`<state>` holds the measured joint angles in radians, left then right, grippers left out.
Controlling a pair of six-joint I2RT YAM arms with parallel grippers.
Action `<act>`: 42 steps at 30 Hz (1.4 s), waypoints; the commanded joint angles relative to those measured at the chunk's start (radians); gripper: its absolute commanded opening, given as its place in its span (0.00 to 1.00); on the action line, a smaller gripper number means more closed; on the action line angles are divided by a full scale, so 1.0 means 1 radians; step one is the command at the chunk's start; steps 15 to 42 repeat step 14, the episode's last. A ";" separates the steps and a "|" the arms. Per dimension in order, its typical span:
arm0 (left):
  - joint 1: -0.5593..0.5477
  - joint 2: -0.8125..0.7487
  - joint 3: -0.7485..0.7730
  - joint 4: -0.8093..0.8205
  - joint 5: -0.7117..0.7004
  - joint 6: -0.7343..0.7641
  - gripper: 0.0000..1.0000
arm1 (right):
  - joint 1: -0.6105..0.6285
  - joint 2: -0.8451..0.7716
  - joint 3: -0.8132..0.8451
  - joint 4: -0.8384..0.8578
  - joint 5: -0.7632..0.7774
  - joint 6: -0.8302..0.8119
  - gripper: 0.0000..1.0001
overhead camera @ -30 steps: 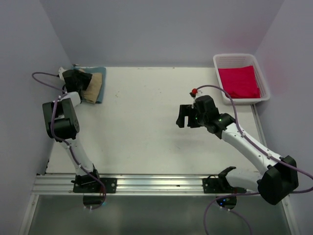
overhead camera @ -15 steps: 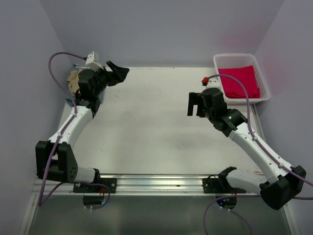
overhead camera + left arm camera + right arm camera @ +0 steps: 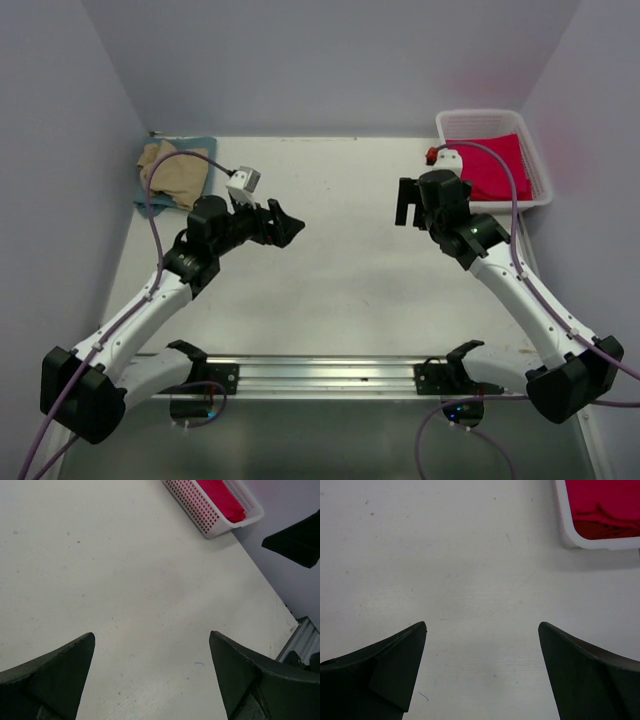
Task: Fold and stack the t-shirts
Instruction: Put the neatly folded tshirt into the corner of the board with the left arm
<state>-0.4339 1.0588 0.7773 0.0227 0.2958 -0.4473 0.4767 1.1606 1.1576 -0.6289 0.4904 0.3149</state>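
A tan t-shirt (image 3: 172, 172) lies folded on a teal-blue t-shirt (image 3: 206, 150) at the table's back left corner. A red-pink t-shirt (image 3: 494, 165) lies in a white slatted basket (image 3: 541, 166) at the back right; it also shows in the left wrist view (image 3: 221, 498) and the right wrist view (image 3: 605, 509). My left gripper (image 3: 283, 225) is open and empty over the bare middle-left of the table. My right gripper (image 3: 408, 203) is open and empty, just left of the basket. Both wrist views show bare table between wide-apart jaws.
The white table (image 3: 330, 270) has lilac walls on three sides. A metal rail (image 3: 320, 375) with both arm bases runs along the near edge. The basket's corner (image 3: 570, 535) shows at the top right of the right wrist view.
My left arm has swung from the shirt pile at the back left out towards the table's middle. My right gripper has moved back and right, closer to the basket.
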 commanded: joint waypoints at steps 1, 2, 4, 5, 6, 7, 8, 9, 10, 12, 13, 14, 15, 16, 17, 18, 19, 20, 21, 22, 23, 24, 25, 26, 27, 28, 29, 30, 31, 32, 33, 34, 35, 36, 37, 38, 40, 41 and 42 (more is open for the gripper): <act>-0.049 -0.100 -0.015 -0.075 -0.029 0.073 1.00 | 0.000 -0.059 0.040 -0.005 -0.067 -0.017 0.99; -0.058 -0.115 -0.022 -0.076 -0.027 0.081 1.00 | 0.000 -0.077 0.028 0.006 -0.085 -0.022 0.99; -0.091 -0.148 -0.018 -0.102 -0.040 0.091 1.00 | 0.000 -0.137 0.013 0.021 -0.134 -0.030 0.99; -0.098 -0.157 -0.015 -0.110 -0.044 0.094 1.00 | 0.000 -0.153 0.010 0.027 -0.141 -0.033 0.99; -0.111 -0.155 -0.013 -0.125 -0.049 0.098 1.00 | 0.000 -0.170 0.010 0.029 -0.151 -0.034 0.99; -0.115 -0.152 -0.006 -0.132 -0.055 0.099 1.00 | 0.000 -0.196 0.008 0.031 -0.176 -0.039 0.99; -0.118 -0.145 -0.003 -0.138 -0.055 0.102 1.00 | 0.000 -0.211 0.008 0.034 -0.185 -0.040 0.99; -0.127 -0.140 0.000 -0.141 -0.063 0.105 1.00 | 0.000 -0.220 0.007 0.034 -0.196 -0.042 0.99; -0.134 -0.132 0.004 -0.142 -0.067 0.107 1.00 | 0.000 -0.231 0.002 0.034 -0.211 -0.048 0.99; -0.146 -0.109 0.016 -0.144 -0.070 0.108 1.00 | 0.000 -0.242 0.010 0.020 -0.222 -0.054 0.99; -0.147 -0.102 0.025 -0.144 -0.072 0.111 1.00 | 0.000 -0.242 0.026 0.009 -0.222 -0.054 0.99; -0.150 -0.089 0.030 -0.142 -0.075 0.111 1.00 | 0.000 -0.242 0.031 0.000 -0.201 -0.054 0.99; -0.150 -0.089 0.030 -0.142 -0.075 0.111 1.00 | 0.000 -0.242 0.031 0.000 -0.201 -0.054 0.99; -0.150 -0.089 0.030 -0.142 -0.075 0.111 1.00 | 0.000 -0.242 0.031 0.000 -0.201 -0.054 0.99; -0.150 -0.089 0.030 -0.142 -0.075 0.111 1.00 | 0.000 -0.242 0.031 0.000 -0.201 -0.054 0.99; -0.150 -0.089 0.030 -0.142 -0.075 0.111 1.00 | 0.000 -0.242 0.031 0.000 -0.201 -0.054 0.99; -0.150 -0.089 0.030 -0.142 -0.075 0.111 1.00 | 0.000 -0.242 0.031 0.000 -0.201 -0.054 0.99; -0.150 -0.089 0.030 -0.142 -0.075 0.111 1.00 | 0.000 -0.242 0.031 0.000 -0.201 -0.054 0.99; -0.150 -0.089 0.030 -0.142 -0.075 0.111 1.00 | 0.000 -0.242 0.031 0.000 -0.201 -0.054 0.99; -0.150 -0.089 0.030 -0.142 -0.075 0.111 1.00 | 0.000 -0.242 0.031 0.000 -0.201 -0.054 0.99; -0.150 -0.089 0.030 -0.142 -0.075 0.111 1.00 | 0.000 -0.242 0.031 0.000 -0.201 -0.054 0.99; -0.150 -0.089 0.030 -0.142 -0.075 0.111 1.00 | 0.000 -0.242 0.031 0.000 -0.201 -0.054 0.99; -0.150 -0.089 0.030 -0.142 -0.075 0.111 1.00 | 0.000 -0.242 0.031 0.000 -0.201 -0.054 0.99; -0.150 -0.089 0.030 -0.142 -0.075 0.111 1.00 | 0.000 -0.242 0.031 0.000 -0.201 -0.054 0.99; -0.150 -0.089 0.030 -0.142 -0.075 0.111 1.00 | 0.000 -0.242 0.031 0.000 -0.201 -0.054 0.99; -0.150 -0.089 0.030 -0.142 -0.075 0.111 1.00 | 0.000 -0.242 0.031 0.000 -0.201 -0.054 0.99; -0.150 -0.089 0.030 -0.142 -0.075 0.111 1.00 | 0.000 -0.242 0.031 0.000 -0.201 -0.054 0.99; -0.150 -0.089 0.030 -0.142 -0.075 0.111 1.00 | 0.000 -0.242 0.031 0.000 -0.201 -0.054 0.99; -0.150 -0.089 0.030 -0.142 -0.075 0.111 1.00 | 0.000 -0.242 0.031 0.000 -0.201 -0.054 0.99; -0.150 -0.089 0.030 -0.142 -0.075 0.111 1.00 | 0.000 -0.242 0.031 0.000 -0.201 -0.054 0.99; -0.150 -0.089 0.030 -0.142 -0.075 0.111 1.00 | 0.000 -0.242 0.031 0.000 -0.201 -0.054 0.99; -0.150 -0.089 0.030 -0.142 -0.075 0.111 1.00 | 0.000 -0.242 0.031 0.000 -0.201 -0.054 0.99; -0.150 -0.089 0.030 -0.142 -0.075 0.111 1.00 | 0.000 -0.242 0.031 0.000 -0.201 -0.054 0.99; -0.150 -0.089 0.030 -0.142 -0.075 0.111 1.00 | 0.000 -0.242 0.031 0.000 -0.201 -0.054 0.99; -0.150 -0.089 0.030 -0.142 -0.075 0.111 1.00 | 0.000 -0.242 0.031 0.000 -0.201 -0.054 0.99; -0.150 -0.089 0.030 -0.142 -0.075 0.111 1.00 | 0.000 -0.242 0.031 0.000 -0.201 -0.054 0.99; -0.150 -0.089 0.030 -0.142 -0.075 0.111 1.00 | 0.000 -0.242 0.031 0.000 -0.201 -0.054 0.99; -0.150 -0.089 0.030 -0.142 -0.075 0.111 1.00 | 0.000 -0.242 0.031 0.000 -0.201 -0.054 0.99; -0.150 -0.089 0.030 -0.142 -0.075 0.111 1.00 | 0.000 -0.242 0.031 0.000 -0.201 -0.054 0.99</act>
